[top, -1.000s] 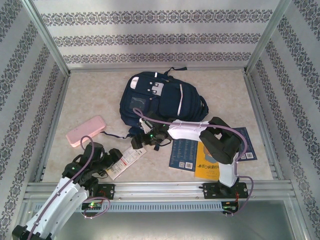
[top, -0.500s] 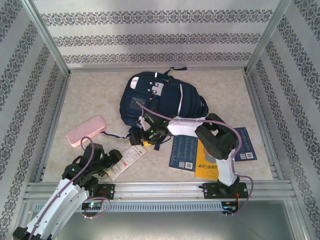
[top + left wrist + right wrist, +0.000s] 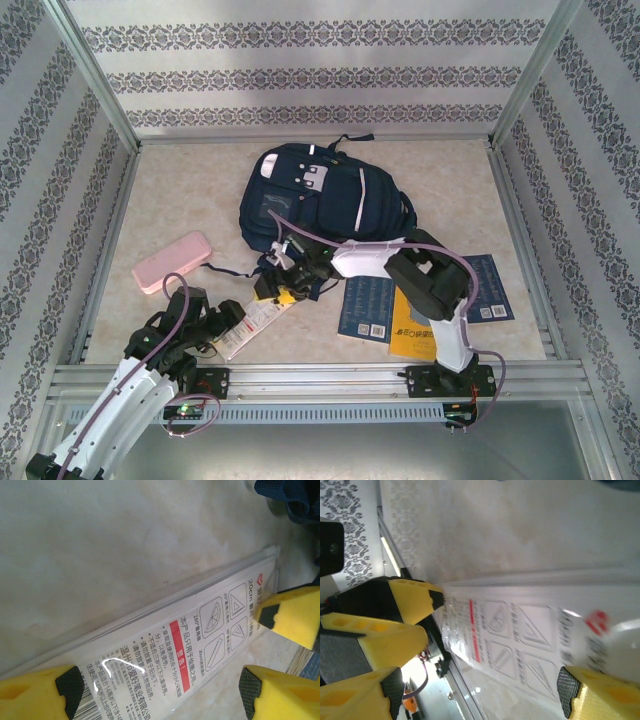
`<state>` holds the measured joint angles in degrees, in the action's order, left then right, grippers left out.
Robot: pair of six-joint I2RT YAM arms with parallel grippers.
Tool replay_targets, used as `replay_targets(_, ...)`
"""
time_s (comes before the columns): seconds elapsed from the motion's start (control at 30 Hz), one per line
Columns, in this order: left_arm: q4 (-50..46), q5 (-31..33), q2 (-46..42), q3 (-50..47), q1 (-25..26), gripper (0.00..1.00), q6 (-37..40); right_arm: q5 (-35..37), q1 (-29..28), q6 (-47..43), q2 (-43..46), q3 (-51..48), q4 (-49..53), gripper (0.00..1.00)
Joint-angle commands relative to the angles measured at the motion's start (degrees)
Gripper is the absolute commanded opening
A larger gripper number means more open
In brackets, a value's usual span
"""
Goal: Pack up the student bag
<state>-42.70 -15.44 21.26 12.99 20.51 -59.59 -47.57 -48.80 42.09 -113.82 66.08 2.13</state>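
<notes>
Looking from the top camera, the left gripper [image 3: 226, 322] sits low over the near end of a clear ruler-set packet [image 3: 256, 318]. The right gripper [image 3: 281, 288] is over the packet's far end, so the two face each other along it.

Left wrist camera: the left gripper [image 3: 157, 690] is spread wide, one yellow pad at each bottom corner of the shot. The packet [image 3: 190, 655] lies flat on the worktop [image 3: 100, 545] between them, running diagonally away (white label, red strip, little protractor and triangle drawings). I can't tell if either pad actually touches the plastic. One yellow finger of the right gripper [image 3: 295, 617] pokes in at the packet's far end.

Right wrist camera: same deal. The right gripper [image 3: 480, 687] is spread wide too, with the packet [image 3: 520, 645] between its pads and nothing pinched. The left gripper's yellow fingers [image 3: 405, 605] sit at the packet's opposite end.

The student bag [image 3: 320, 195] lies flat on the worktop [image 3: 180, 200] just beyond the right gripper, its near edge and dark straps right by it; I can't tell whether they touch. A corner of its navy fabric [image 3: 285, 495] shows beyond the left gripper.

A pink pencil case [image 3: 172, 261] lies beyond and left of the left gripper. Right of the right gripper, partly under that arm, are a blue book [image 3: 368, 305], a yellow book [image 3: 415, 335] and a second blue book [image 3: 490, 290].
</notes>
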Motion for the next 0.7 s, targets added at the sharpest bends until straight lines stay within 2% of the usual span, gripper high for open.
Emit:
replay_targets(0.0,-3.0,0.3,1.0,-4.8,-0.5,0.85,2.3,7.8,1.9,0.5,6.6,-3.7,4.2,0.81)
replay_targets(0.07,-2.5,0.3,1.1,-4.6,-0.5,0.85,2.1,11.8,1.7,4.2,10.0,-7.2,3.5,0.81)
replay_targets(0.2,-1.0,-0.3,1.2,-4.7,-0.5,0.85,0.9,14.1,-1.0,12.2,13.7,-14.0,-3.0,0.82)
replay_targets(0.3,0.3,-0.7,1.4,-4.6,-0.5,0.85,1.0,14.2,-3.2,17.5,12.9,-16.3,-9.1,0.82)
replay_targets(0.47,1.0,-1.1,2.0,-4.6,-0.4,0.84,1.4,17.0,-3.6,25.1,10.9,-18.6,-19.2,0.81)
replay_targets(0.67,0.7,-2.0,0.7,-5.3,-0.5,0.83,1.5,19.7,-3.6,30.7,8.4,-18.5,-25.1,0.80)
